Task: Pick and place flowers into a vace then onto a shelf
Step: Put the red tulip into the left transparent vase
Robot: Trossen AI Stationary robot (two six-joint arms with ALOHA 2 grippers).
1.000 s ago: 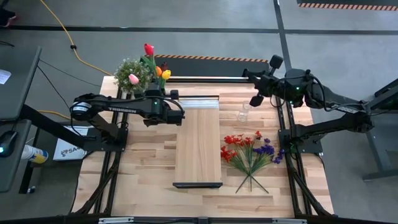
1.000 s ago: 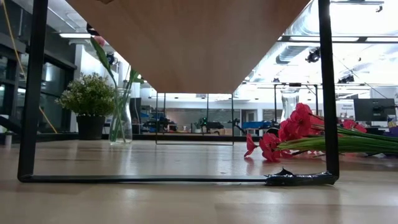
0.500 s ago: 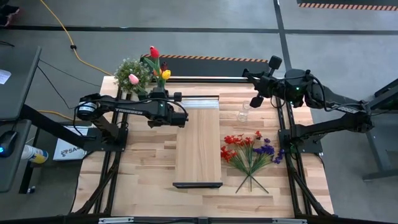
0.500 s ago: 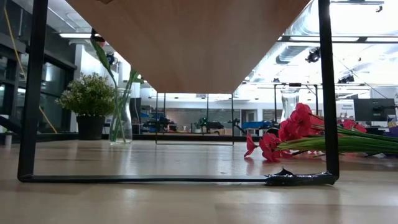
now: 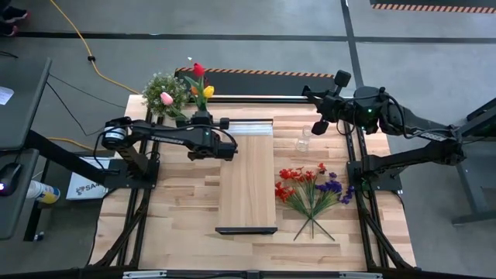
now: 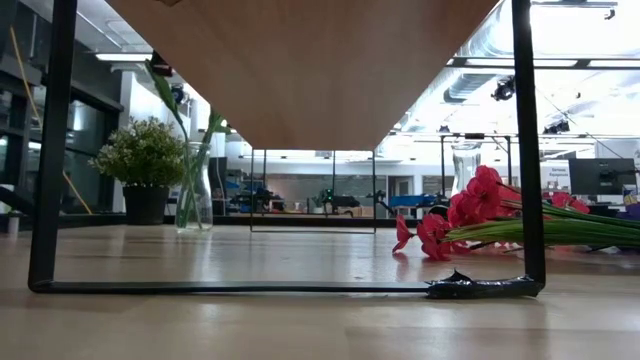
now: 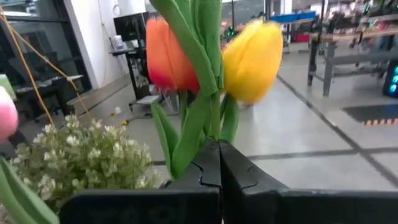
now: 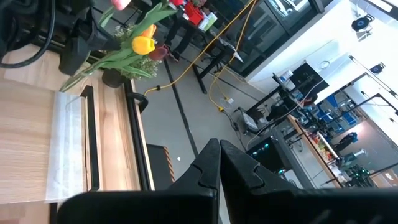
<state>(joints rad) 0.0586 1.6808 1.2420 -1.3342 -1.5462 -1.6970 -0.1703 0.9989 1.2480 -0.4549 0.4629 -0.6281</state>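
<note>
Grey concrete floor surrounds a pale butcher-block table, and along its middle lies the long narrow light-wood shelf with a black bracket at its near end. Over the table's far left part the left gripper reaches toward the back edge, its dark fingers pressed together at the foot of a bunch of tulips, the green stems rising right out from between them; an orange head and a yellow head stand just above the fingertips. Whether they truly pinch the stems I cannot tell. Just beside that bunch sits a bushy green potted plant with a pink tulip against it. From table level a clear glass vase with green stems shows next to the plant. On the right half of the table lies a loose spray of red and purple small-blossom flowers, right beside the shelf, and near it stands a small empty clear glass vase. Further right the right gripper waits near the far right corner, fingers closed on nothing
</note>
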